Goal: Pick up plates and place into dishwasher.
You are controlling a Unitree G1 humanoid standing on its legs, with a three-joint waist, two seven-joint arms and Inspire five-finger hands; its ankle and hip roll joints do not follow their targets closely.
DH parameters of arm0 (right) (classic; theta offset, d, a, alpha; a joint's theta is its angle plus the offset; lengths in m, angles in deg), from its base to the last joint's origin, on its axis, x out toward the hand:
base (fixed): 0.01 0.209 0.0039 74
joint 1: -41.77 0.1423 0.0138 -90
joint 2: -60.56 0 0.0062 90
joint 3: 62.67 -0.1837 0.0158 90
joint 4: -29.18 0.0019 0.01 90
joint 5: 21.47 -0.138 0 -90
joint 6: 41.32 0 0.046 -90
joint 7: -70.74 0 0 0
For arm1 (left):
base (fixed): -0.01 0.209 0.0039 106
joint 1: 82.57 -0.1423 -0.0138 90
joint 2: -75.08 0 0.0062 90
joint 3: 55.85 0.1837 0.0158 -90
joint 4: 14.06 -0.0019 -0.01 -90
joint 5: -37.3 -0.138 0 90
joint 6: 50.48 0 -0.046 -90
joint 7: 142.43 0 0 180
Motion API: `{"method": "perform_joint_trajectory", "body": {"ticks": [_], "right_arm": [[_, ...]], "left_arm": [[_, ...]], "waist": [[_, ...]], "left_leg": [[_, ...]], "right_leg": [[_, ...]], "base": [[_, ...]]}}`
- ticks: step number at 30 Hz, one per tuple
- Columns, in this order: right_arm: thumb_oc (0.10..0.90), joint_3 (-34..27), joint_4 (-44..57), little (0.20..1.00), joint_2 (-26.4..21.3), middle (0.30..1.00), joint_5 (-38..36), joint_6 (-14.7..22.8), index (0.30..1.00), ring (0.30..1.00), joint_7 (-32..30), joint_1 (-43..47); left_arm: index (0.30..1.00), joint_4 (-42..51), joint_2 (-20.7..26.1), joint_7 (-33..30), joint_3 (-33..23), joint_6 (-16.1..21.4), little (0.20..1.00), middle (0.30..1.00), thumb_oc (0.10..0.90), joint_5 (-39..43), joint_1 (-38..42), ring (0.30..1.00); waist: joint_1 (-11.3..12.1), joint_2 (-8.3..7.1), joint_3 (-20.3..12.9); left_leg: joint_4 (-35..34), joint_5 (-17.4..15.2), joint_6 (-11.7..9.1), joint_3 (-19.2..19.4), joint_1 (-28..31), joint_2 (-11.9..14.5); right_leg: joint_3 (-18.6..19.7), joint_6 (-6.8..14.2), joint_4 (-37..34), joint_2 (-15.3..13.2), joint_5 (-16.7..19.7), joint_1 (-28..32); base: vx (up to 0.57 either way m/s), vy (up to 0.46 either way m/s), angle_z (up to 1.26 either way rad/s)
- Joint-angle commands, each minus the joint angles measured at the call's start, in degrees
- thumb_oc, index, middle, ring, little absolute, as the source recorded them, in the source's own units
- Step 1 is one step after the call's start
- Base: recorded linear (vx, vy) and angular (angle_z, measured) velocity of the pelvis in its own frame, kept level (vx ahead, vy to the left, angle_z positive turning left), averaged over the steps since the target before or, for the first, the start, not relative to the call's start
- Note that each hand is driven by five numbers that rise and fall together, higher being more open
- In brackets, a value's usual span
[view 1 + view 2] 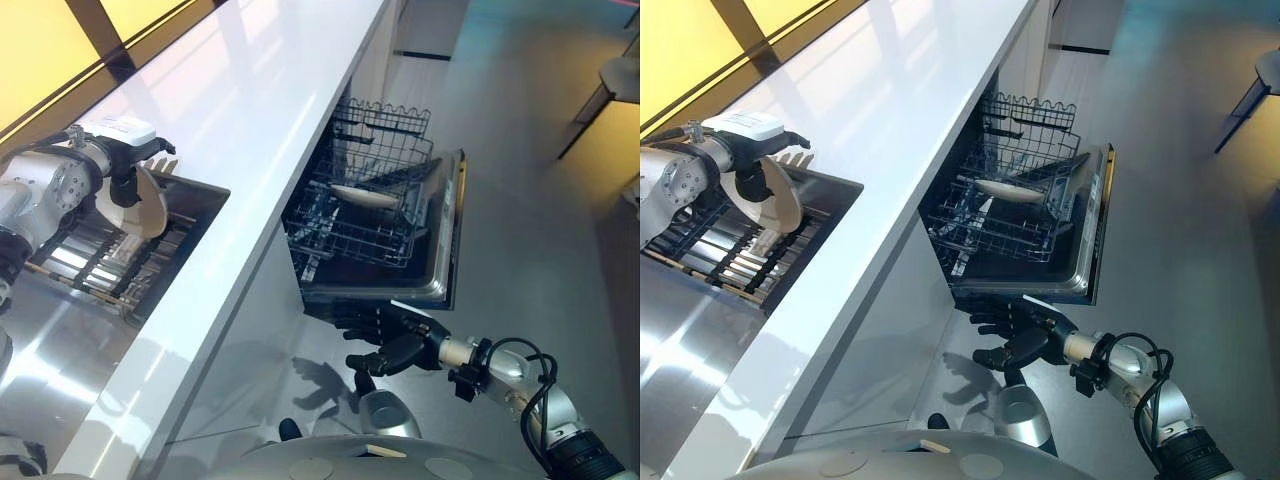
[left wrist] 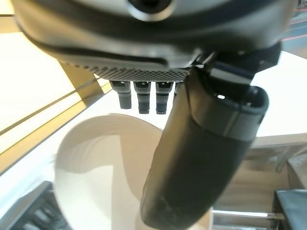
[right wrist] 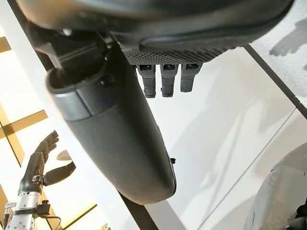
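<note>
My left hand (image 1: 122,188) is open at a cream plate (image 1: 150,207), upright in the sink (image 1: 195,200) at the left. In the left wrist view the thumb (image 2: 201,158) lies across the plate's (image 2: 96,163) inner face, with the fingertips (image 2: 144,98) past its rim. The dishwasher (image 1: 445,240) stands open under the counter, its lower rack (image 1: 350,235) pulled out. Another pale plate (image 1: 365,196) lies in that rack. My right hand (image 1: 395,345) hangs open and holds nothing, low in front of the dishwasher door.
A long white counter (image 1: 260,130) runs between the sink and the dishwasher. A dark slatted rack (image 1: 110,265) lies in the sink under the plate. Grey floor spreads to the right, with a piece of furniture (image 1: 620,75) at the far right edge.
</note>
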Motion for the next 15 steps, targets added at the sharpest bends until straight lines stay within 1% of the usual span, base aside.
{"method": "perform_joint_trajectory", "body": {"ticks": [1, 2, 4, 5, 12, 15], "right_arm": [[0.800, -0.9, 7.5, 0.900, -0.3, 0.900, -2.4, 3.5, 0.900, 0.900, 0.8, 1.8], [0.800, -0.9, 7.4, 0.900, -0.2, 0.900, -2.5, 3.4, 0.900, 0.900, 0.7, 1.9], [0.800, -0.9, 7.5, 0.900, -0.1, 0.900, -2.4, 3.3, 0.900, 0.900, 0.8, 1.7], [0.800, -0.9, 7.5, 0.900, -0.1, 0.900, -2.5, 3.3, 0.900, 0.900, 0.5, 1.6], [0.800, -0.2, 8.5, 0.900, 0.3, 0.900, -3.5, 2.5, 0.900, 0.900, -0.8, 2.0], [0.800, 0.4, 8.3, 0.900, 0.7, 0.900, -3.9, 2.8, 0.900, 0.900, -1.3, 2.6]], "left_arm": [[0.347, -5.3, 0.7, -0.7, -1.7, -2.7, 0.255, 0.347, 0.155, -4.1, 10.4, 0.347], [0.300, -5.6, 0.6, 0.1, -1.3, -2.5, 0.200, 0.300, 0.100, -5.3, 10.5, 0.300], [0.300, -5.8, 0.8, 2.6, -0.5, -3.3, 0.200, 0.300, 0.100, -7.5, 10.5, 0.300], [0.300, -6.0, 1.1, 3.9, -0.2, -3.5, 0.200, 0.300, 0.100, -9.8, 10.4, 0.300], [0.300, -5.3, 3.0, 4.3, 2.4, -3.4, 0.200, 0.300, 0.100, -17.4, 11.2, 0.300], [0.300, -4.5, 4.0, 6.9, 3.4, -3.8, 0.200, 0.300, 0.100, -19.5, 11.7, 0.300]], "waist": [[-0.2, 2.02, -1.3], [-0.3, 2.02, -1.3], [-0.3, 2.04, -1.2], [-0.3, 2.04, -1.2], [0.6, 2.02, -0.9], [1.3, 2.12, -0.9]], "left_leg": [[0.5, -4.1, 3.4, -2.3, -1.3, -3.2], [0.4, -4.1, 3.4, -2.3, -1.3, -3.2], [0.5, -4.0, 3.3, -2.2, -1.4, -3.1], [0.6, -3.9, 3.2, -2.2, -1.4, -3.1], [0.7, -3.8, 3.1, -2.7, -1.3, -2.8], [0.8, -3.7, 3.1, -3.1, -1.3, -2.8]], "right_leg": [[1.1, 4.5, 4.0, -0.8, 7.6, -4.9], [1.2, 4.6, 4.0, -0.8, 7.7, -5.0], [1.2, 4.6, 3.8, -0.7, 7.6, -4.8], [1.2, 4.6, 3.7, -0.7, 7.4, -4.6], [0.1, 4.7, 3.0, -1.0, 6.4, -3.4], [-0.6, 4.7, 2.5, -1.1, 5.8, -2.8]], "base": [[0.01, -0.011, -0.17], [0.02, -0.018, -0.15], [0.02, -0.023, -0.08], [0.01, -0.023, -0.07], [-0.01, -0.033, -0.02], [-0.02, -0.035, 0.01]]}}
